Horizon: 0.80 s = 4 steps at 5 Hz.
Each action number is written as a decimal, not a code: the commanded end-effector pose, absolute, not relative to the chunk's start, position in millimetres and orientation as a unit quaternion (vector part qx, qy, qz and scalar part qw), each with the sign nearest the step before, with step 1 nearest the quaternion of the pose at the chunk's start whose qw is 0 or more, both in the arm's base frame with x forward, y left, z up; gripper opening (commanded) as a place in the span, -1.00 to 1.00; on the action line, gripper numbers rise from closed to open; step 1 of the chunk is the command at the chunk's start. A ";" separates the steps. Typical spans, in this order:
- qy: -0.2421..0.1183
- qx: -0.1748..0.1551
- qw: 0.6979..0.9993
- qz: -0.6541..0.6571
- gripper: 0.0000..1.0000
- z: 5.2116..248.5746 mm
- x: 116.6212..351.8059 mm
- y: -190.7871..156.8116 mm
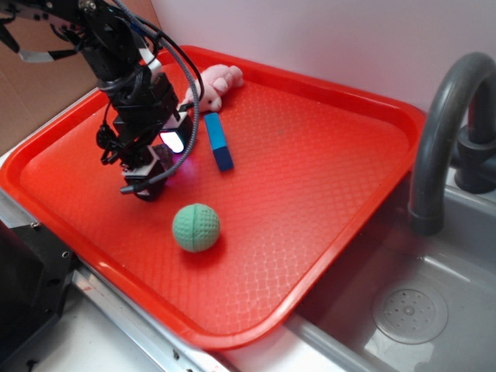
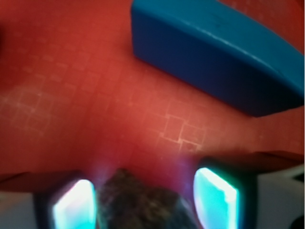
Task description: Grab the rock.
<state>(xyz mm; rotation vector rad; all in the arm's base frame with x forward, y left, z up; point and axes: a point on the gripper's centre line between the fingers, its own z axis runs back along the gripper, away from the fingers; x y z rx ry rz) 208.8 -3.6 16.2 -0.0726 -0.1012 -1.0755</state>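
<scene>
While the gripper (image 2: 145, 200) stands low on the red tray (image 1: 310, 155), the rock (image 2: 140, 202) sits between its parted fingers (image 2: 74, 205), blue block (image 2: 214, 57) near, green ball (image 1: 195, 227) apart.

rock (image 2: 138, 202) blurred, cut off at bottom edge, hidden behind pincer (image 1: 146, 184) in exterior view

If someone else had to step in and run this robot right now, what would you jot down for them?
Gripper: low on the red tray, fingers either side of the rock; can't tell if it is clamped yet.
Rock: between the fingers, on the tray by the look of it.
Nearby: blue block, green ball, pink toy.
Done: gripper lined up on the rock.
Left: confirm grip, lift.
</scene>
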 end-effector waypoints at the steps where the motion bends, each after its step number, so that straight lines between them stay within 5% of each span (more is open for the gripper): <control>1: -0.039 0.016 0.898 -0.438 -1.00 51.1 205.2 -7.1; 2: 0.002 0.042 0.945 -0.325 -1.00 86.0 209.3 -7.3; 3: 0.015 0.030 0.978 -0.205 -1.00 134.7 202.3 -7.3; 4: 0.010 0.008 0.997 -0.081 -1.00 157.7 196.9 -11.4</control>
